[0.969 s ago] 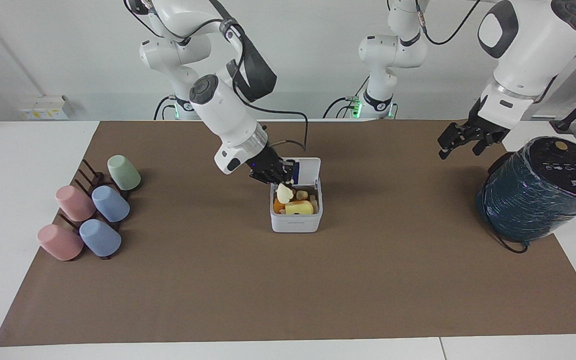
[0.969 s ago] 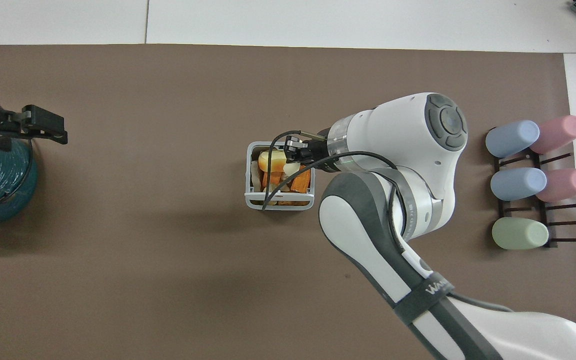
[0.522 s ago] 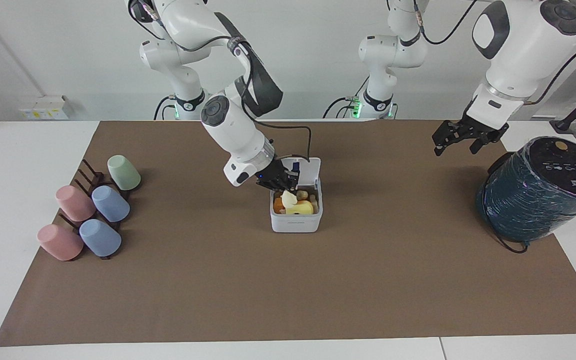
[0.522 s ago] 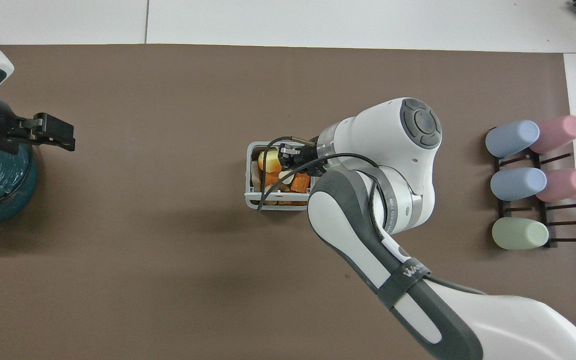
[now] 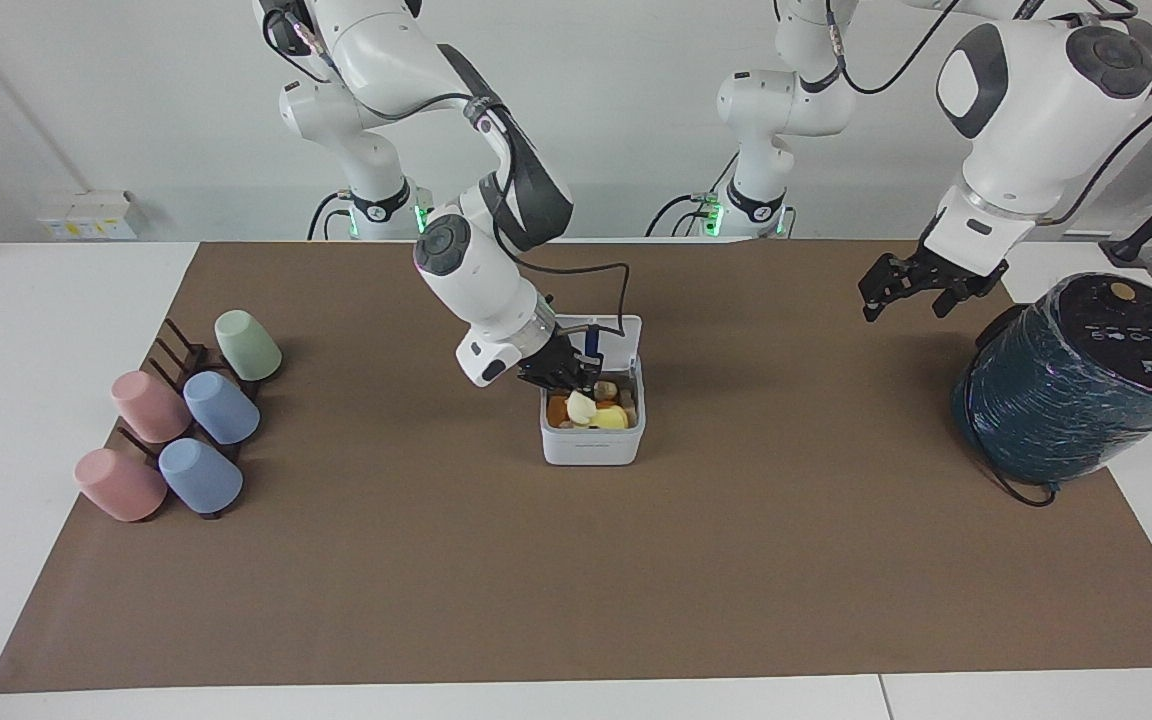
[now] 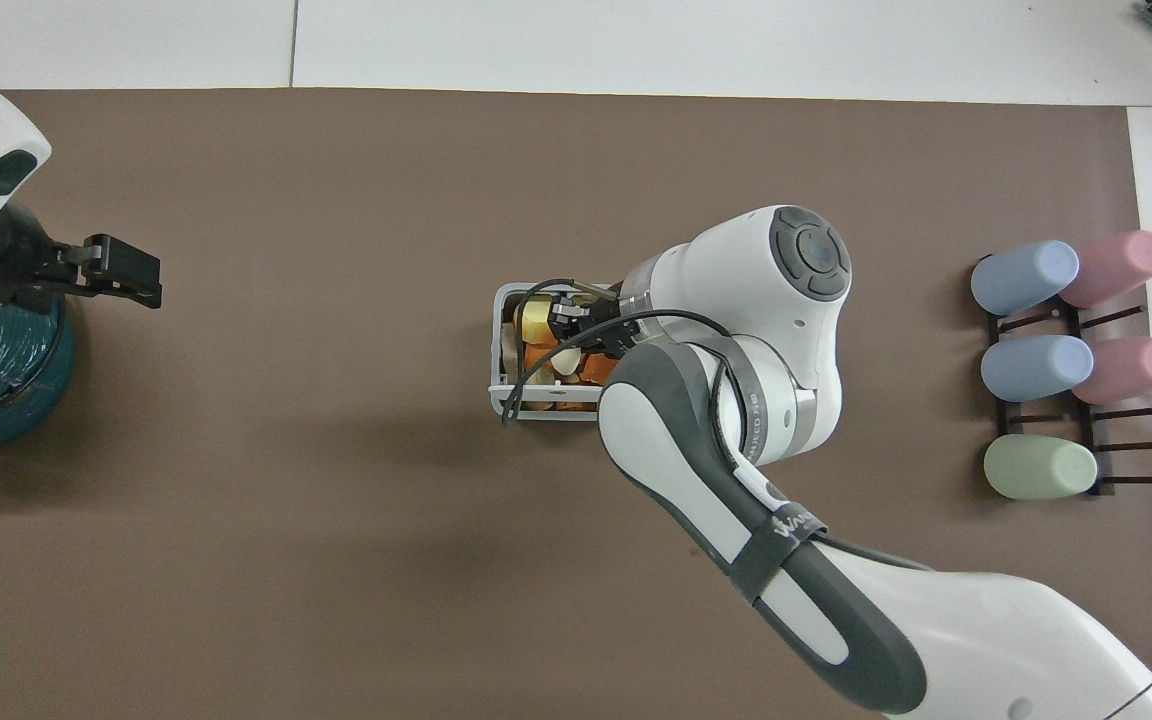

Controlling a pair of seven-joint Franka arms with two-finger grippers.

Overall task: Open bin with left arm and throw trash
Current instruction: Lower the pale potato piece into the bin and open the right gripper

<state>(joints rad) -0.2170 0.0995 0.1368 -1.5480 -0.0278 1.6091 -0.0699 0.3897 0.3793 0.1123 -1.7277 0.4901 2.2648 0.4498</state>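
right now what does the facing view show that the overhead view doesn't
Only the facing view shows the bin's raised lid, both arm bases, and the cream piece in the shut right gripper low over the bin's opening. Only the overhead view shows the wires across the bin's top. Both show the open bin, the cups, the teal cylinder, and the open left gripper waiting near that cylinder.

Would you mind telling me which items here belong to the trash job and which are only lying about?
Part of the job:
- bin, lid up
- cream-white piece, in the right gripper over the bin
- left gripper, open, waiting

Just lying about:
- pastel cups on their rack
- teal wrapped cylinder
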